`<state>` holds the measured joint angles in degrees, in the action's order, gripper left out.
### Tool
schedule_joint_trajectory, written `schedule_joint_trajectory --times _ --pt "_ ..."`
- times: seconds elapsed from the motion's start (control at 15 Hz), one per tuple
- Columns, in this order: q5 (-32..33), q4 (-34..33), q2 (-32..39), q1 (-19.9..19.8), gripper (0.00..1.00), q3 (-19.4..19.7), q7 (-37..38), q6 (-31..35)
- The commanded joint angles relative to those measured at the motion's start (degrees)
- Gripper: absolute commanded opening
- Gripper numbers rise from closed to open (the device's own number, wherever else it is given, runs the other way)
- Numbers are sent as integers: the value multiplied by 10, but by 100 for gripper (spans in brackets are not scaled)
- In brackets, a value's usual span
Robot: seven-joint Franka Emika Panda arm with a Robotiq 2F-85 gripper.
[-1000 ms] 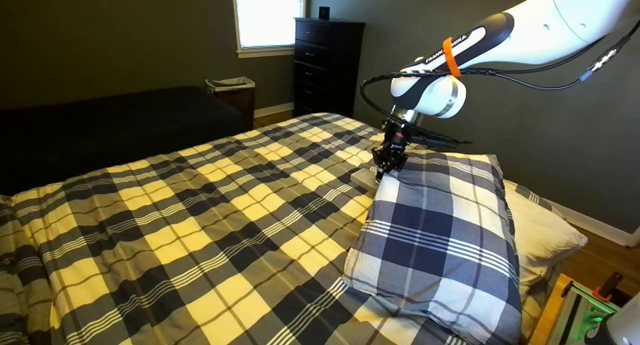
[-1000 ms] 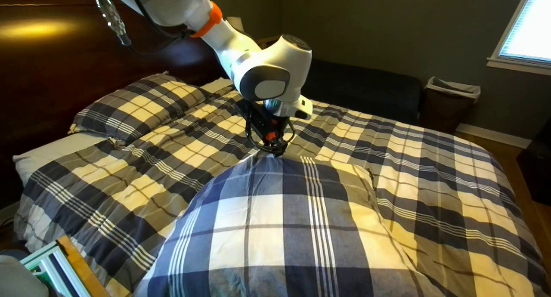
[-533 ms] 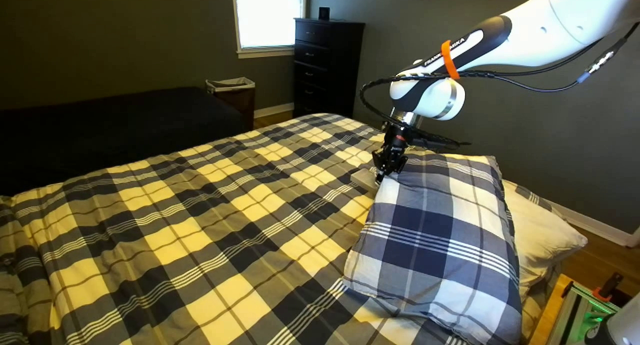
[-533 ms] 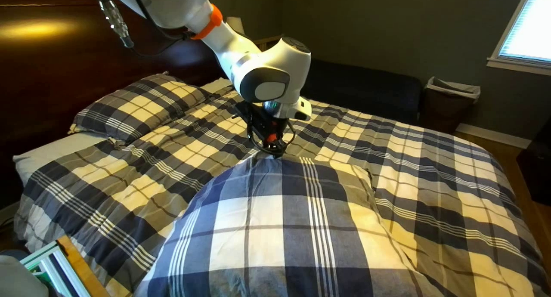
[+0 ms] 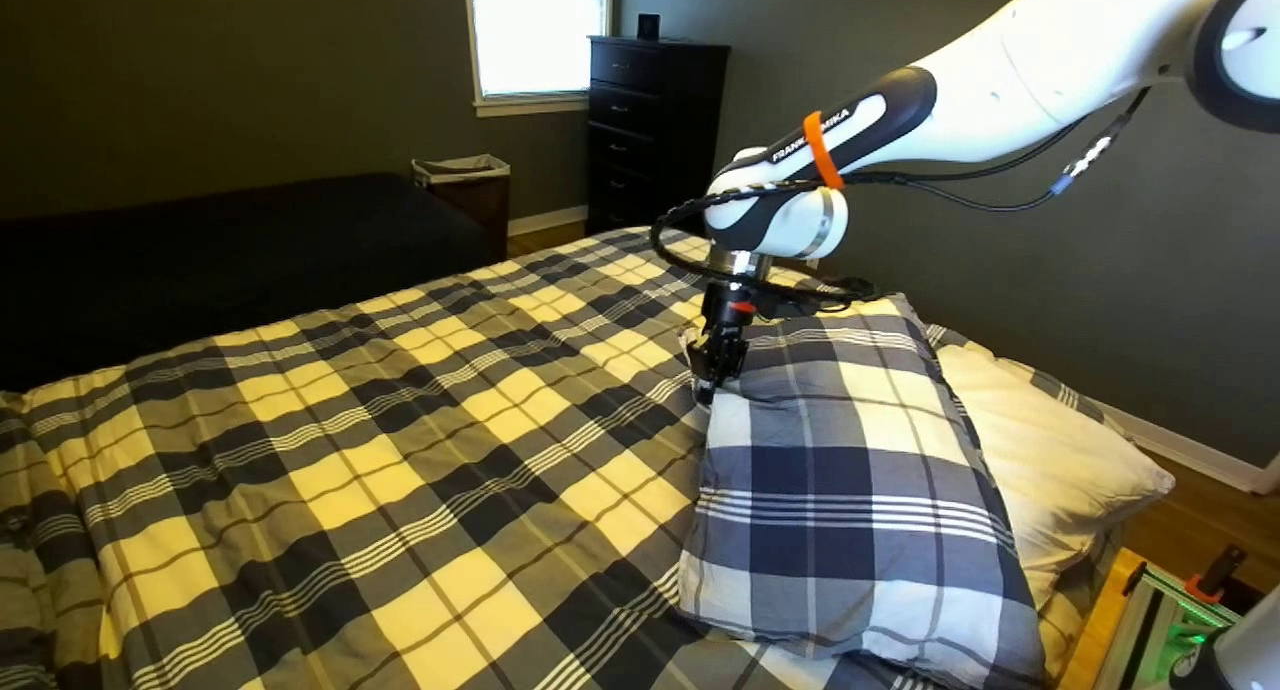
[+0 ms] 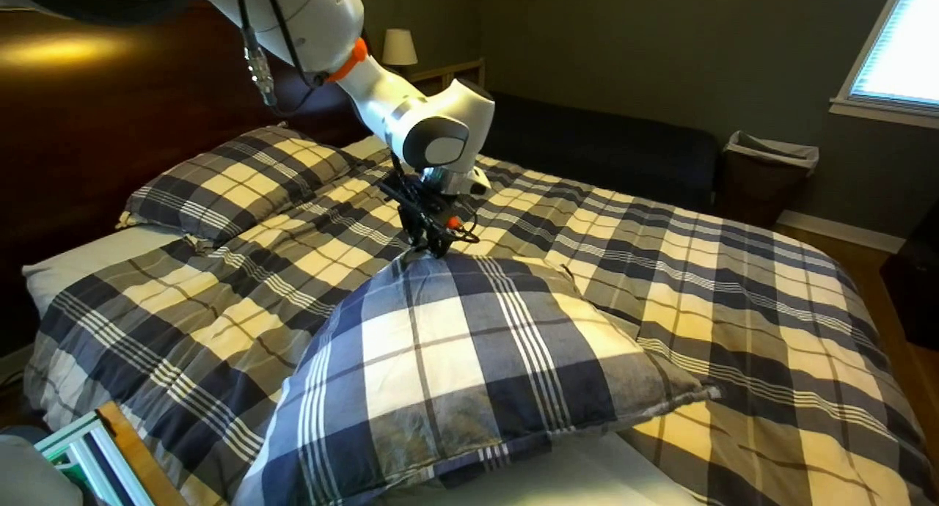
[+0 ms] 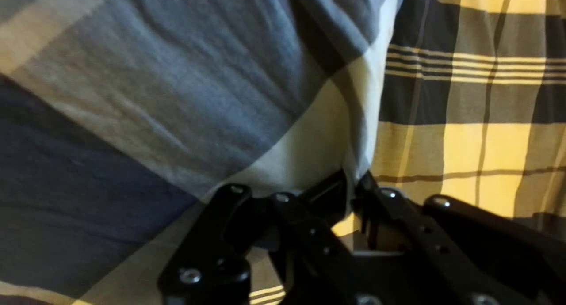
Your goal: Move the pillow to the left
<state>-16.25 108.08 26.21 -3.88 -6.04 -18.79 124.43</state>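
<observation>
Pillow (image 5: 850, 500): on the move, its held end hauled leftward in an exterior view since half a second ago, the whole thing swinging round with it.
Arm (image 5: 1000, 80): travelling along, reaching farther over the bed (image 5: 380, 460) than it did then.
Pincer (image 7: 353, 185): clamped tight, a fold of the pillow's pale edge caught between its tips, plain in the wrist view.
Held end: bunched up at those tips, creases running away through the fabric.
Near edge: swung into sight in an exterior view, white fabric (image 6: 579, 477) showing just below it.
Bed: carrying the pillow, which sits over its right-hand part as an exterior view frames it.
White pillow (image 5: 1050, 460): just beside the pillow in an exterior view, partly hidden by it.
Yellow pillow (image 6: 235, 183): well apart, lying near the headboard (image 6: 110, 125).
Bin (image 6: 759, 187): standing beyond the bed in both exterior views.
</observation>
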Motion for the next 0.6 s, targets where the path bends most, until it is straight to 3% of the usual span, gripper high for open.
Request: schedule_joint_trajectory --times 0.0,0.53 --pt "38 -117 80 25 1 -23 -31 -72" --pt "80 -303 208 51 1 -78 -167 -189"
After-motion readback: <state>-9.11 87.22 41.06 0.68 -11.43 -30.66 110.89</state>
